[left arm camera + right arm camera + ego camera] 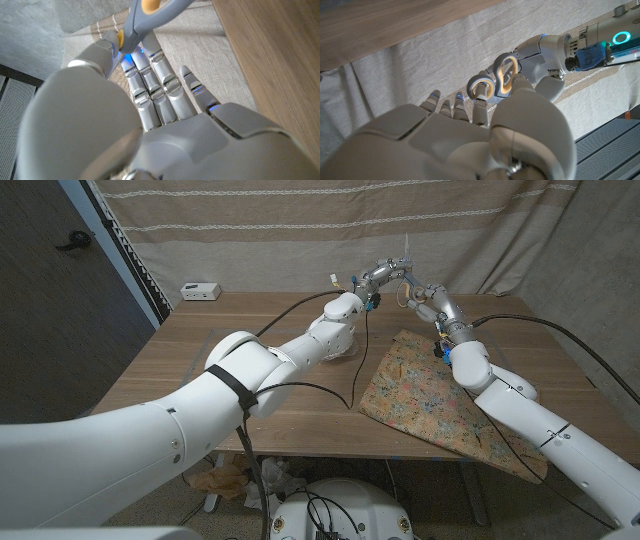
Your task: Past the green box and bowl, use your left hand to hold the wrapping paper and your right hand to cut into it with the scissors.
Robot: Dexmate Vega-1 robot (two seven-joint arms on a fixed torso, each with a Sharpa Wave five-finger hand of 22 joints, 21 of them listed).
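The grey scissors (408, 252) with orange-lined handle loops are held up in the air over the far side of the table, blades pointing up. My left hand (383, 277) pinches them near the handles; in the left wrist view the scissors (145, 15) sit at the fingertips of that hand (165, 100). In the right wrist view my right hand (470, 135) reaches its fingers up to the scissors' loops (492, 82), with the left hand (540, 62) on their other side. I cannot tell if the right hand (428, 300) grips them. The floral wrapping paper (430, 390) lies flat, right of centre, overhanging the near edge.
A small white device (200, 291) sits at the far left corner of the wooden table (250, 350). A black cable (352, 370) drapes from my left arm onto the table beside the paper. A beige curtain (300, 230) hangs close behind the table.
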